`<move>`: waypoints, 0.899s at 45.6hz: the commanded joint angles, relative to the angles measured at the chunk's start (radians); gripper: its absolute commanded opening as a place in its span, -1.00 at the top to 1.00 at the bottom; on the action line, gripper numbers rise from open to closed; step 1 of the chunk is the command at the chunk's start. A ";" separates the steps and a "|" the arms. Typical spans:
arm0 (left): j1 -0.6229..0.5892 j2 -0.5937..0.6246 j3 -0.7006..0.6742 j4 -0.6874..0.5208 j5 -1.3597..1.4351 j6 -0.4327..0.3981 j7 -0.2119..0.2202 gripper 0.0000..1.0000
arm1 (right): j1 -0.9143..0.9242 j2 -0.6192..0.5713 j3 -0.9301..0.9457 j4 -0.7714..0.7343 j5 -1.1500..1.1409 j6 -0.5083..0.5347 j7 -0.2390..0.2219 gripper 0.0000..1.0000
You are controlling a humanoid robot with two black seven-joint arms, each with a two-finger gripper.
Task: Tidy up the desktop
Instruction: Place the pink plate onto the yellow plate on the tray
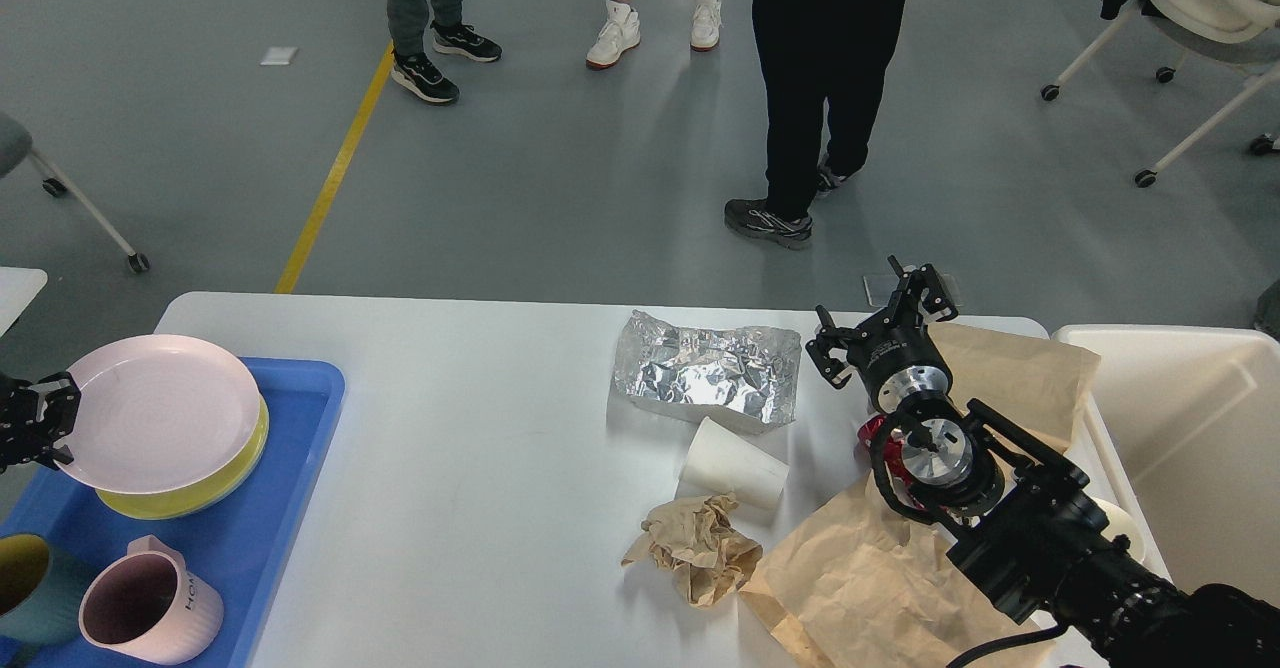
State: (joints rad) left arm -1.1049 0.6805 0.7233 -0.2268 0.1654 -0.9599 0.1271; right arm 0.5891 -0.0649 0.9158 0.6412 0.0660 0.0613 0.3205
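The white desktop [480, 468] carries a crumpled sheet of foil [710, 368], a white paper cup [735, 463] on its side, a ball of brown paper [700, 548] and a large brown paper sheet [860, 578]. At the far left edge my left gripper [45, 420] is shut on the left rim of a pink plate [160, 413]. That plate is held above a yellow plate [200, 496] in the blue tray [270, 538]. Above the table's back right, my right gripper [875, 315] stands open and holds nothing.
A teal mug [25, 588] and a pink mug [150, 608] stand at the tray's front. More brown paper [1010, 378] lies behind my right arm, with a red item [872, 432] under the wrist. A cream bin [1190, 428] stands at the right. People stand beyond the table.
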 commanded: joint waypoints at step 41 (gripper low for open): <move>0.174 -0.182 -0.070 0.253 0.003 0.093 0.005 0.90 | 0.000 -0.001 0.000 0.000 0.000 0.000 0.000 -1.00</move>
State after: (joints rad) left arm -0.9354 0.5071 0.6528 0.0262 0.1684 -0.9089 0.1313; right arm 0.5890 -0.0647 0.9158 0.6412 0.0660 0.0613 0.3205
